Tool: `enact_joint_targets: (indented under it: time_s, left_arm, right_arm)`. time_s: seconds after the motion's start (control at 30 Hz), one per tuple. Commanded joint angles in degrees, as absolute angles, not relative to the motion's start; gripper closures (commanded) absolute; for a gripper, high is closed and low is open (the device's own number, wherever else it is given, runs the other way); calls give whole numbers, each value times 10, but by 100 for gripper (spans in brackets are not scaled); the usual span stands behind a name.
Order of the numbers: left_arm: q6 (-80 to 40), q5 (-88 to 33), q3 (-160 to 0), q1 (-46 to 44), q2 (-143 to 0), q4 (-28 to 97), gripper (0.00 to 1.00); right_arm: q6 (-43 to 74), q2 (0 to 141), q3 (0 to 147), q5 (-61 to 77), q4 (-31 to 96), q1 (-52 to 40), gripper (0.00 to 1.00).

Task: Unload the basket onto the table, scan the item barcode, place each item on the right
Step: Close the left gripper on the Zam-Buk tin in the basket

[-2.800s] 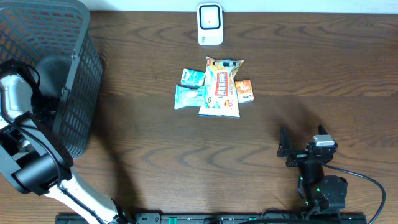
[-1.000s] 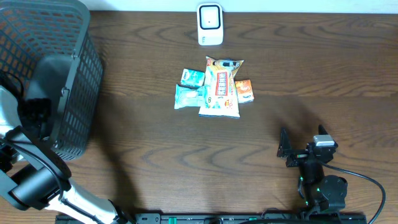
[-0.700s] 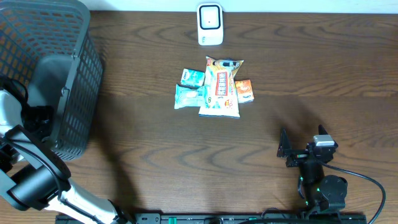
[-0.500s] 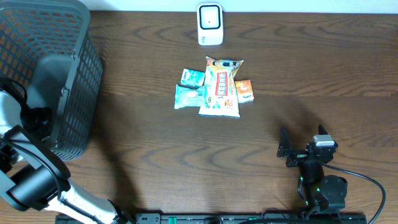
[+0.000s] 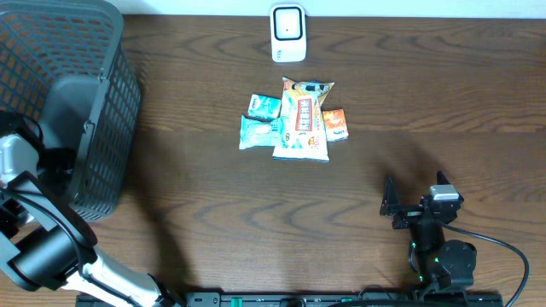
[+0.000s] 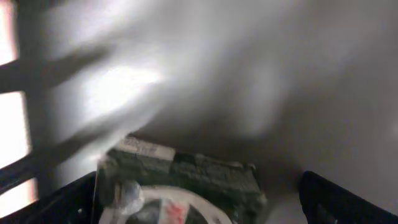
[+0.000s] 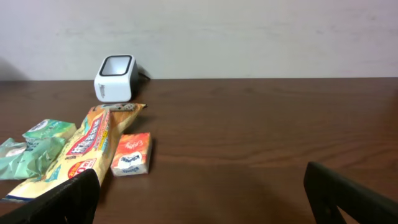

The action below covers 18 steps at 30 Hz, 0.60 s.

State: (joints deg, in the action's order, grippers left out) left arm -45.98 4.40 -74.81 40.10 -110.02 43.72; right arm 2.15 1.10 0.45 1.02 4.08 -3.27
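Left gripper (image 6: 205,205): jaws wide apart, low inside the basket (image 5: 60,102) at the left edge, above a dark-green packet (image 6: 186,180) lying on the basket floor; nothing is clamped, though whether the left finger touches the packet cannot be told. Right gripper (image 5: 390,203): jaws wide apart, empty, parked near right on the tabletop (image 5: 426,85), well apart from the goods. Scanner (image 5: 288,32): far centre, upright, window toward the pile. Pile, centre of tabletop, near the scanner: yellow bag (image 5: 303,119), orange packet (image 5: 334,124) touching its right side, two teal packets (image 5: 260,119) at its left. Progress, as judged: one packet appears already deposited in the basket; four items lie unscanned, so most of the work is left and the next pick has not begun. Views: only the left wrist camera shows the basket's contents, blurred; overhead hides them behind the mesh and arm. Only the right wrist camera shows the scanner's front face (image 7: 115,78) and the pile from the side; overhead alone gives the whole layout.
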Motion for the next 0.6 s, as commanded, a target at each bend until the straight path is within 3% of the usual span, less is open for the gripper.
enact_joint_targets:
  time_s: [0.0, 0.57]
  left_arm:
    - [-379, -69, -735, 403, -1113, 395, 2]
    - [-278, -95, -716, 394, -1114, 388, 1]
  right_arm:
    - [21, 10, 3, 6, 43, -29, 1]
    - [21, 10, 3, 6, 43, -29, 1]
